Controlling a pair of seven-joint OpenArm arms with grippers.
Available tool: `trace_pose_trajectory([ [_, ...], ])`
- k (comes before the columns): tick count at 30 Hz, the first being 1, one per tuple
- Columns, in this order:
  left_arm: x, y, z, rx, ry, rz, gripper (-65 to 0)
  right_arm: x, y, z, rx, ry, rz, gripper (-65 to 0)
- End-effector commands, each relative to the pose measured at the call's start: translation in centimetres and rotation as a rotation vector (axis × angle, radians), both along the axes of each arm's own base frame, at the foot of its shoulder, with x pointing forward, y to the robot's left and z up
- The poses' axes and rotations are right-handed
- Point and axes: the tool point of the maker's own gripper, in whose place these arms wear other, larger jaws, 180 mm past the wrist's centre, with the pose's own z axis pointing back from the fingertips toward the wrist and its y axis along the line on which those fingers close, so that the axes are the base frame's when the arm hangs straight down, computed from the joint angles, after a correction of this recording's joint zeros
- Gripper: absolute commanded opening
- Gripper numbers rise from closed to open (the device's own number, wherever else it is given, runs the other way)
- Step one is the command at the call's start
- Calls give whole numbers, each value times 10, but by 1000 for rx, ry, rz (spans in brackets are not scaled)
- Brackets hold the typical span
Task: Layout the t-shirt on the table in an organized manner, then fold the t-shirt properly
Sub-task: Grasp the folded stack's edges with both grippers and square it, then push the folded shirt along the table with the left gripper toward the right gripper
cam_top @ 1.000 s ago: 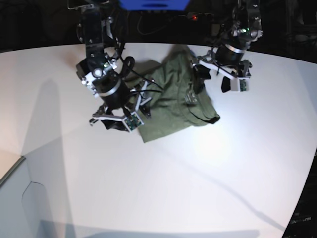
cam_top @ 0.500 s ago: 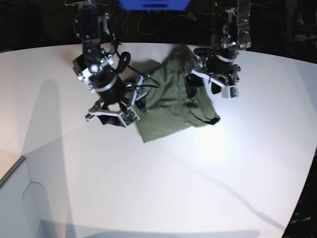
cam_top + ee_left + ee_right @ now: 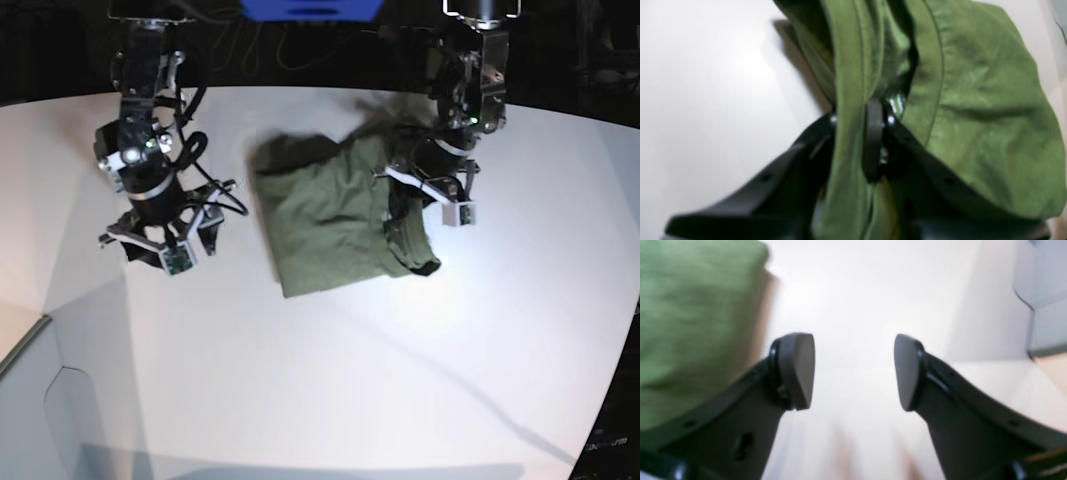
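The olive-green t-shirt (image 3: 325, 215) lies crumpled on the white table (image 3: 400, 350), toward the back centre. My left gripper (image 3: 422, 203) sits at the shirt's right edge. In the left wrist view it (image 3: 860, 115) is shut on a ridge of the t-shirt (image 3: 973, 110), with fabric pinched between the black fingers (image 3: 872, 143). My right gripper (image 3: 158, 248) hangs over bare table to the left of the shirt. Its jaws (image 3: 851, 371) stand open with nothing between them, and the t-shirt (image 3: 690, 323) shows off to one side.
A grey panel with a wooden edge (image 3: 30, 390) sits at the table's front-left corner and also shows as the grey panel (image 3: 1043, 296) in the right wrist view. A blue block (image 3: 310, 8) and dark clutter line the back edge.
The right arm has swung left, off the shirt, staying open. The left gripper came down onto the shirt's right edge and closed on a fold. The shirt's left side now lies uncovered.
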Motion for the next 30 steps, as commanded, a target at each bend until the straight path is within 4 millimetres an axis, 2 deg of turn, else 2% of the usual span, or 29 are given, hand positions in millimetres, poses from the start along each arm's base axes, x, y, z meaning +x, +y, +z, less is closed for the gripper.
trace_pose_trajectory([
  [1,3,2,-3,42,22,-24,-648,13,-5,20,4,-71,-14,-277],
  [5,12,2,-7,160,69,-214,-648,16,-42,26,-11,-90,-114,-277],
  [10,21,-27,-6,278,65,-583,-648,16,-75,31,-20,-103,-203,-277],
  [14,26,-47,-11,412,61,-879,-648,17,-78,32,-20,-107,-212,-277],
  [17,32,-54,-15,526,64,-1068,-648,16,-78,32,-21,-105,-212,-277],
  [20,38,-81,-10,588,20,-1239,-648,14,-85,32,-22,-107,-235,-277],
  [22,53,-95,-3,620,-29,-1262,-648,14,-89,34,-22,-111,-246,-277],
  [26,72,-128,7,677,-110,-1315,-648,11,-90,31,-24,-101,-250,-277],
  [30,74,-162,13,718,-183,-1384,-648,6,-96,28,-10,-97,-287,-278],
])
